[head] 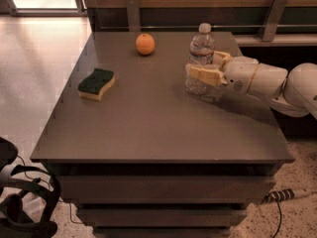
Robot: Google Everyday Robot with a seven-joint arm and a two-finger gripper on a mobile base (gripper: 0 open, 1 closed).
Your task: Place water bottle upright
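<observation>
Here, tool (203, 66) open around upright water bottle (202, 46) on table (148, 120).

water bottle (202, 46): clear, ribbed, white cap. gripper (203, 67): pale yellow fingers open round the bottle's lower half, right side of the bench. arm (267, 81) behind it is white. bench (148, 123): plain grey-brown top, darker front. sponge (96, 83): dark green top over a pale yellow base. orange (145, 43): solid orange. floor (39, 73): light cream, speckled near the front.
</observation>
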